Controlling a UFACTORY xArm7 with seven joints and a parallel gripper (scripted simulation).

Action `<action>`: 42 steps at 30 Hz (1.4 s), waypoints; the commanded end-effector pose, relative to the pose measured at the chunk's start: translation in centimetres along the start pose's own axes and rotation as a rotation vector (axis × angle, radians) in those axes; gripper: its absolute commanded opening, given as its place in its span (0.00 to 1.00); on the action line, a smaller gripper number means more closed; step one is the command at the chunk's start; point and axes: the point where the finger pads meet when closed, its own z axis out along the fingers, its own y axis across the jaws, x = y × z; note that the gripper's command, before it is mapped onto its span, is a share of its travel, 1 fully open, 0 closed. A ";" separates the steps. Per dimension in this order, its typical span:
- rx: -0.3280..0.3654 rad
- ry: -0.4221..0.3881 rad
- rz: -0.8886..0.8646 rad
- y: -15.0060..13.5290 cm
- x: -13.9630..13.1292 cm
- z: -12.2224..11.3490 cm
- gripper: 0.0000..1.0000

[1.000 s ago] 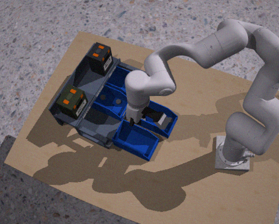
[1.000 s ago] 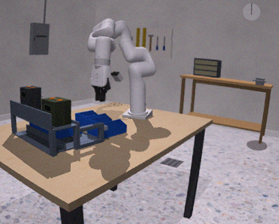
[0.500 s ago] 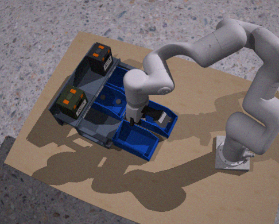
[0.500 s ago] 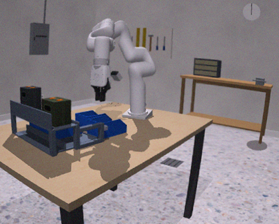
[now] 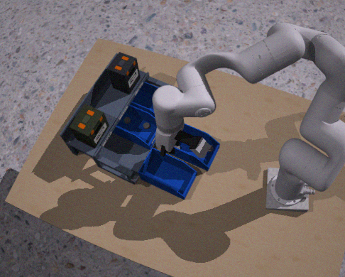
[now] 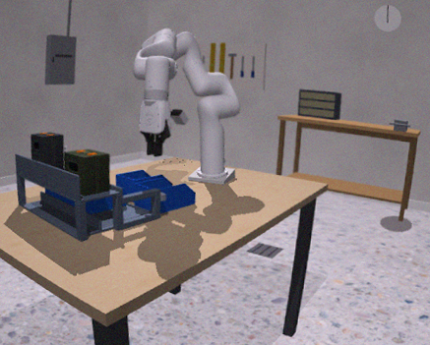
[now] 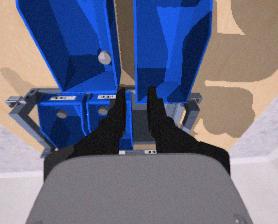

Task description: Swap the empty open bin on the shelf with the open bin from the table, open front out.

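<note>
Two blue open bins lie on the table in front of the grey shelf [image 5: 106,117]. The empty bin [image 5: 168,172] lies before the shelf's vacant place [image 5: 118,147]; it also shows in the wrist view [image 7: 170,45]. The other bin is partly hidden by the arm and holds a grey part [image 7: 104,57]. My gripper [image 5: 164,150] hangs well above both bins, over the gap between their shelf-side ends [image 7: 135,97]. Its fingers stand a little apart with nothing between them. It shows high over the table in the exterior view [image 6: 155,149].
Two more blue bins with grey parts [image 5: 135,122] [image 5: 149,92] stand in the shelf. A black box [image 5: 124,72] and a dark green box [image 5: 89,124] sit on the shelf's upper board. The arm's base [image 5: 287,199] stands at the right.
</note>
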 end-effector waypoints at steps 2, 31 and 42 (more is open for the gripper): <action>-0.001 -0.003 0.000 0.0 -0.1 -0.1 0.26; -0.001 -0.003 0.000 0.0 -0.1 3.3 0.26; -0.001 -0.003 0.000 0.0 -0.1 5.1 0.26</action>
